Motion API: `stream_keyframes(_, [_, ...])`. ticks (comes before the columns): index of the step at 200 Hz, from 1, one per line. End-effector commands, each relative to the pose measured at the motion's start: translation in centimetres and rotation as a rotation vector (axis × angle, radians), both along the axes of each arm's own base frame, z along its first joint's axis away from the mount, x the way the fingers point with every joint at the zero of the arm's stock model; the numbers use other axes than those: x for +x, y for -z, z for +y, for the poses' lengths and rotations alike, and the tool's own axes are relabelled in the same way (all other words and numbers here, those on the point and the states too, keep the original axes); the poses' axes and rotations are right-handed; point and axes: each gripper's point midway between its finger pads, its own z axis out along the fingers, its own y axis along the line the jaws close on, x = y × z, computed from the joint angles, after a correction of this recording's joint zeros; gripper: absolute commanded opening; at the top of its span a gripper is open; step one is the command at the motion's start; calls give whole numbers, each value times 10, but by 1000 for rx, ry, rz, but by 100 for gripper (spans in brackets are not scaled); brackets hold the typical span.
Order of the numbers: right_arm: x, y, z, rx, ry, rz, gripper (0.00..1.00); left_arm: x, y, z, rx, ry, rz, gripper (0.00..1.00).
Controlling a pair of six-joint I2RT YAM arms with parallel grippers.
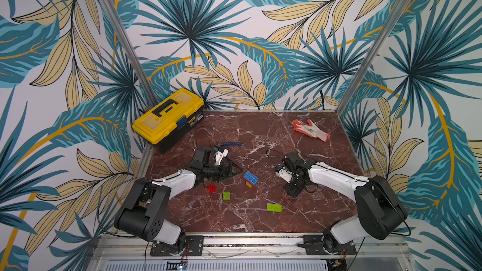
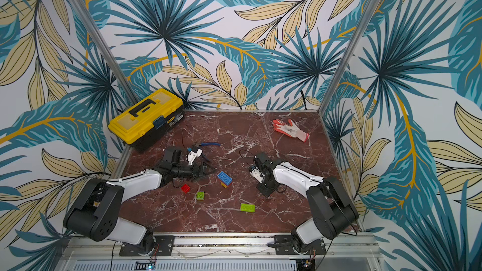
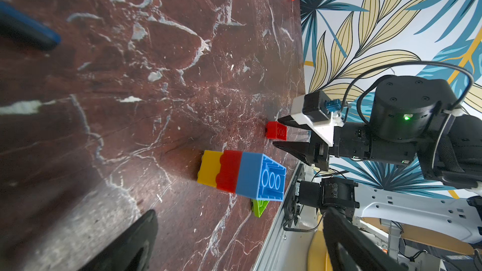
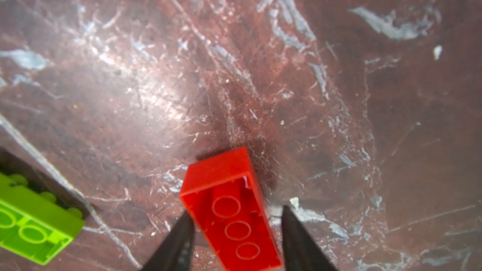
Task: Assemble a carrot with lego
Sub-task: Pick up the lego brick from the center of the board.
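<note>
The right gripper (image 4: 236,211) straddles a long red plastic brick (image 4: 221,175) on the red-brown marble tabletop (image 1: 260,131); whether its jaws pinch it, I cannot tell. The left gripper (image 1: 236,172) gapes wide just beside the standing yellow-red-blue brick stack (image 1: 251,179). A square lime-green brick (image 1: 226,195) and a long lime-green brick (image 1: 274,208) lie loose nearby.

red brick (image 4: 229,204): rests on the table, its hollow underside with three rings facing the camera.
right gripper (image 4: 236,209): black fingers (image 4: 177,246) flank the red brick's long sides. One touches it and the other sits just beside it; a firm grip cannot be told.
lime-green brick (image 4: 34,228): near the red brick but apart from it, underside showing.
table (image 4: 234,61): red-brown marble with white veins and glare.
</note>
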Motion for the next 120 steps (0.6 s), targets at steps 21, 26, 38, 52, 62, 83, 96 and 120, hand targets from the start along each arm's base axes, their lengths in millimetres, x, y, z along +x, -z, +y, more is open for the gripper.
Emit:
stream_keyframes(21, [-2, 1, 1, 3, 5, 24, 40, 5, -17, -2, -18, 9, -62, 99])
stream_keyframes(26, [-1, 1, 0, 1, 6, 25, 40, 5, -17, -2, -18, 9, -61, 99])
stream_keyframes(38, [-1, 1, 1, 0, 9, 27, 39, 5, -18, -2, -18, 8, -63, 99])
stream_keyframes(52, [0, 0, 2, 5, 14, 25, 35, 5, -18, -2, -19, 9, -64, 99])
stream_keyframes(62, [3, -6, 4, 10, 23, 20, 33, 4, -19, -2, -20, 8, -66, 99])
stream_keyframes(83, [16, -33, 10, 24, 57, -5, 33, 4, -17, -1, -18, 7, -62, 99])
stream_keyframes(96, [24, -56, 20, 57, 88, -4, 30, 5, -17, -2, -16, 7, -62, 99])
stream_keyframes(120, [35, -99, 55, 159, 69, -48, 29, 5, -15, -1, -13, 4, -60, 99])
